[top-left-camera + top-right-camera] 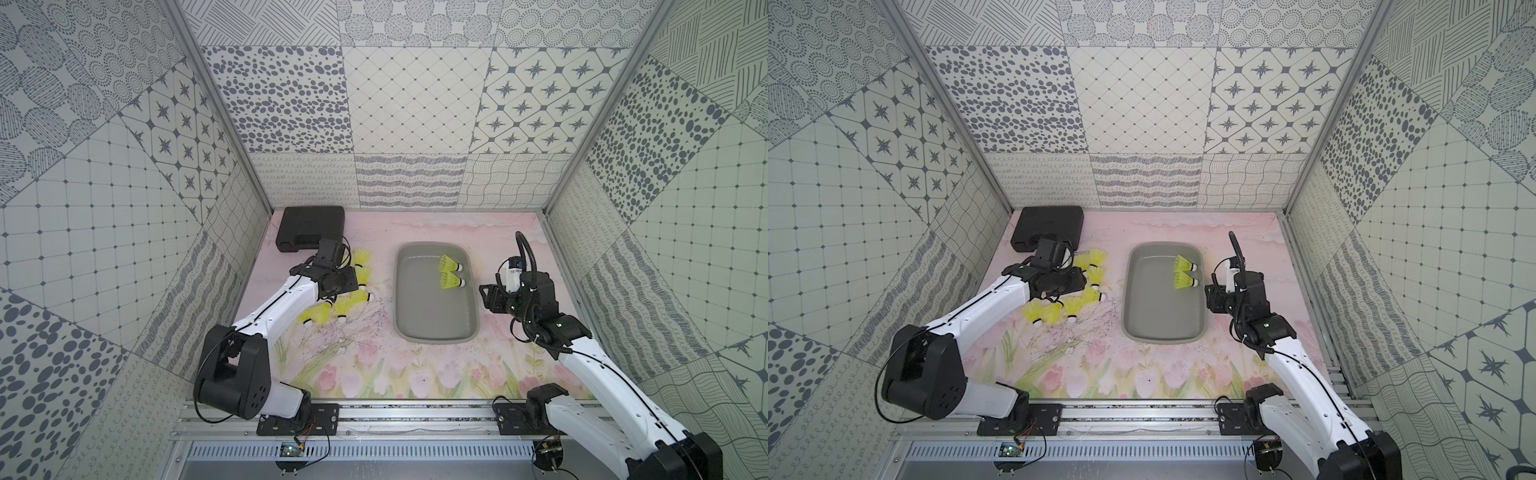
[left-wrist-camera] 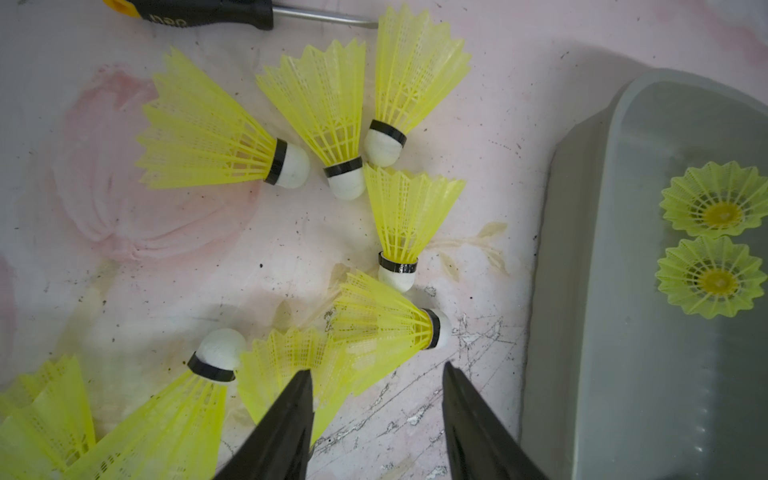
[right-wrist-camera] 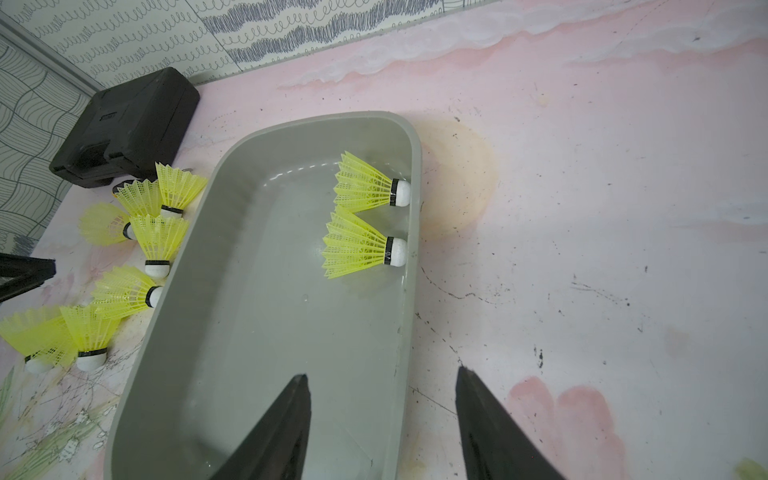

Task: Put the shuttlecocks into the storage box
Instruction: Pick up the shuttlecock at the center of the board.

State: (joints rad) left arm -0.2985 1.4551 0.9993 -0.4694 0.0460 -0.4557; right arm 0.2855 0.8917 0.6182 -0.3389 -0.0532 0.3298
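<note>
Nearest me, the left gripper hangs spread and empty over the loose shuttlecocks on the mat, left of the storage box. The right gripper, likewise spread and empty, hovers at the box's right rim. Two shuttlecocks lie inside, at the far end. Another pick seems due: descend and pinch one skirt. Beyond are a screwdriver and a black case.

A pink floral tabletop carries a black hard case in its far left corner and a grey storage box midway. Between them lie loose, overlapping yellow shuttlecocks, seven or perhaps eight, and a screwdriver near the case.
</note>
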